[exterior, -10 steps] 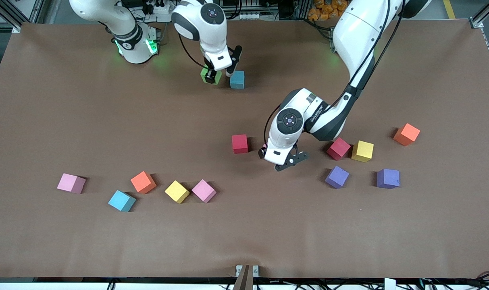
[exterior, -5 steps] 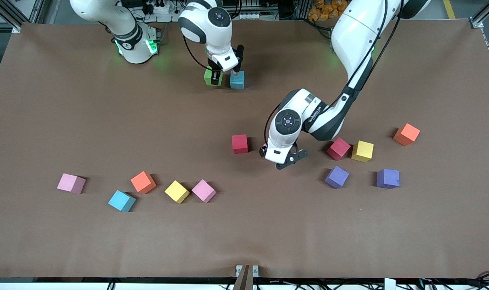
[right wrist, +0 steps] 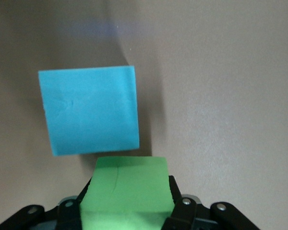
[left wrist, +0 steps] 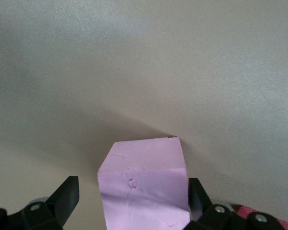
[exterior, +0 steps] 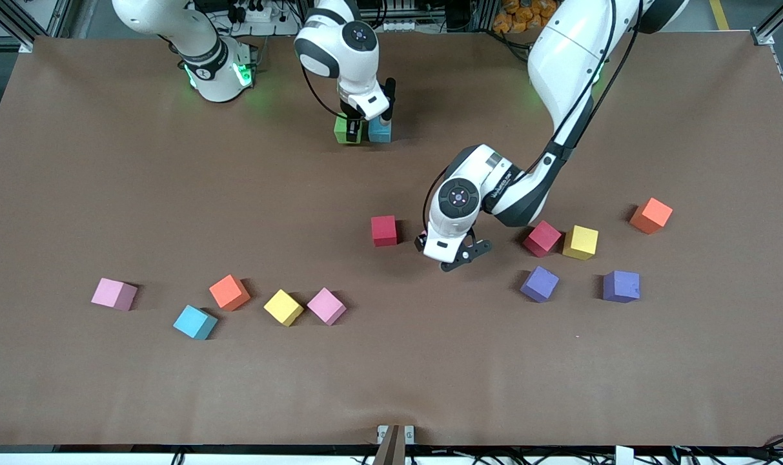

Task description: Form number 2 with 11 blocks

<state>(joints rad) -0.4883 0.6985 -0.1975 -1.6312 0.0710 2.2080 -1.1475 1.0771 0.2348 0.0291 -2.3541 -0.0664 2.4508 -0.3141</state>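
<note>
The right gripper (exterior: 364, 123) grips a green block (exterior: 347, 130) right beside a light blue block (exterior: 380, 131), near the robots. The left gripper (left wrist: 130, 203) hangs wide open around a pink block (left wrist: 143, 184), beside a red block (exterior: 384, 230). Loose on the table (exterior: 107, 194): two red, two orange, two yellow, two purple, two more pink, one more blue.

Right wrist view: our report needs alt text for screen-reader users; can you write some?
The right gripper is shut on a green block, right beside a light blue block resting on the brown table.

Brown table (exterior: 391, 374), cluttered background shelves (exterior: 430, 13)
</note>
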